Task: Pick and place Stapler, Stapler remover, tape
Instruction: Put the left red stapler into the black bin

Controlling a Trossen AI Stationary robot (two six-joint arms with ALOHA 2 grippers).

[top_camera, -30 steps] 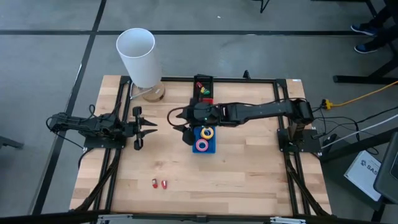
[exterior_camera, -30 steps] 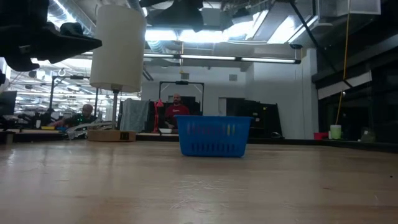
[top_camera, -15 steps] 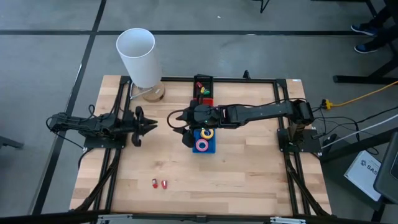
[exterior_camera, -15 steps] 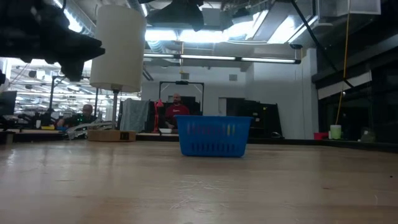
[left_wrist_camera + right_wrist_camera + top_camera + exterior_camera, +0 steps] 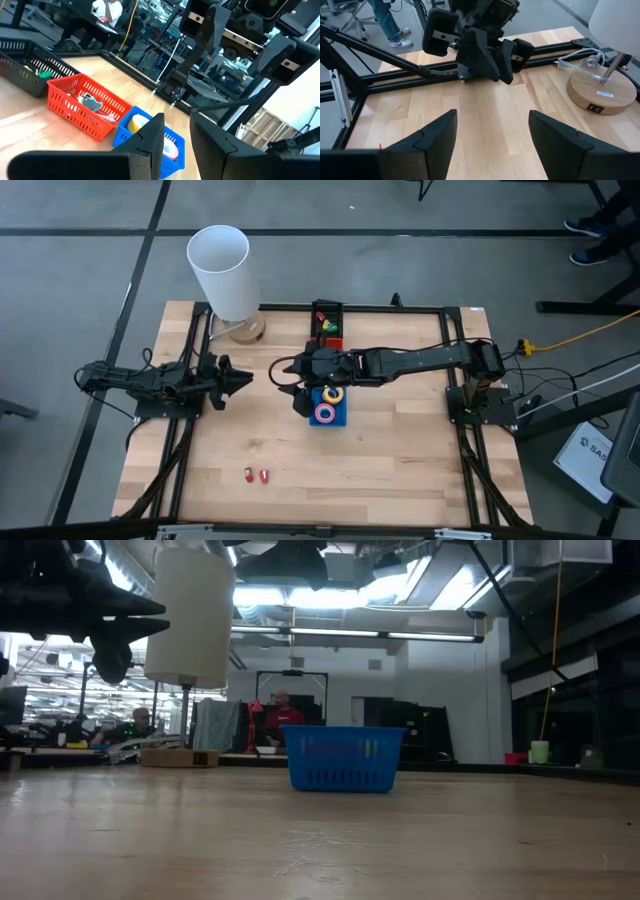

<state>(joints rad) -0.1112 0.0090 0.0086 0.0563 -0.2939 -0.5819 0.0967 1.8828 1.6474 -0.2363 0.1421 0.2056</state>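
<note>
Now, as seen from above and from the wrists:
Left gripper (image 5: pixel 240 379): held above the left part of the wooden surface (image 5: pixel 380 450), pointing toward the middle; its fingers (image 5: pixel 150 140) are seen with a narrow gap between them, and nothing is seen held.
Right gripper (image 5: pixel 292 387): reached across to the middle of the surface, just beside the blue basket (image 5: pixel 328 406); its fingers (image 5: pixel 432 137) are spread wide apart with only bare wood between them.
Tape: a yellow roll (image 5: pixel 333 394) and a pink roll (image 5: pixel 325 413) are seen lying in the blue basket.
Red basket (image 5: pixel 85 107): placed next to the blue one, with a grey item inside that cannot be identified.
Black basket (image 5: pixel 327 315): set at the far edge, in line with the other two.
Small red pieces (image 5: pixel 256 476): two are seen near the front edge, well apart from the baskets.
Lamp (image 5: pixel 222 270): a white shade on a round wooden base, at the far left corner.
</note>
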